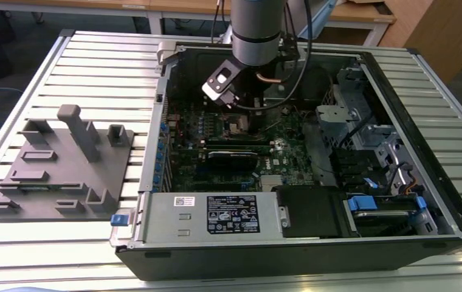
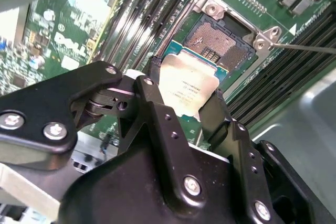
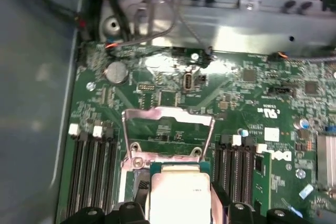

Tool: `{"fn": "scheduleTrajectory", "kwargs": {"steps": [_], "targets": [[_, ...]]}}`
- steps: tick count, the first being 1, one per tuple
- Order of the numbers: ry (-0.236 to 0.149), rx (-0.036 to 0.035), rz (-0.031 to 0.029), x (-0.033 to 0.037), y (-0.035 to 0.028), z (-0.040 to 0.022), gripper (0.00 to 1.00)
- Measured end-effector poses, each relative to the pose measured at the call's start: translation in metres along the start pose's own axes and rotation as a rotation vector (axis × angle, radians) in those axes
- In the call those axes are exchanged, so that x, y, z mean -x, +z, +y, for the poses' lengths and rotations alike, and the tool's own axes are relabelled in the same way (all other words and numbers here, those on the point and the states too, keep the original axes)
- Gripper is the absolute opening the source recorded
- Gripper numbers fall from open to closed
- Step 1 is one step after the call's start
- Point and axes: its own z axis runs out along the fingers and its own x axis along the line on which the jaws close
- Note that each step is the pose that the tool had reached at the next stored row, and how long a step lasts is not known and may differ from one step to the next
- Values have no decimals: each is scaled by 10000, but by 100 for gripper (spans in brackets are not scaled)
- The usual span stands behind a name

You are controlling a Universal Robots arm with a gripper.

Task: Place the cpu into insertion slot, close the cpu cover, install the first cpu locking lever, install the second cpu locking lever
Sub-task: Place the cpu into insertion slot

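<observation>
My gripper is shut on the cpu, a silver-tan square chip pinched between two black fingers. The chip hangs just above the near edge of the insertion slot, whose dark pin field lies bare inside its silvery rim. In the first wrist view the cpu sits low in front of the cpu cover, a thin silvery frame swung up and open. A thin locking lever sticks out beside the slot. In the exterior view the arm reaches down into the open computer case.
Long black memory slots flank the socket on both sides. A grey power supply box fills the case's near side, and a metal drive cage stands at the exterior view's right. A grey fixture tray lies outside the case.
</observation>
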Motion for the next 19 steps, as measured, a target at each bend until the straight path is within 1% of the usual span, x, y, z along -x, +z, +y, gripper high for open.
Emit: {"fn": "scheduleTrajectory", "kwargs": {"steps": [3, 5, 11, 16, 18, 19], "targets": [[478, 3, -51, 0, 2, 0, 54], [700, 4, -74, 1, 2, -1, 54], [749, 6, -78, 0, 3, 0, 54], [734, 5, -40, -6, 3, 0, 54], [692, 4, -13, -13, 3, 0, 54], [662, 2, 10, -17, 2, 0, 54]]}}
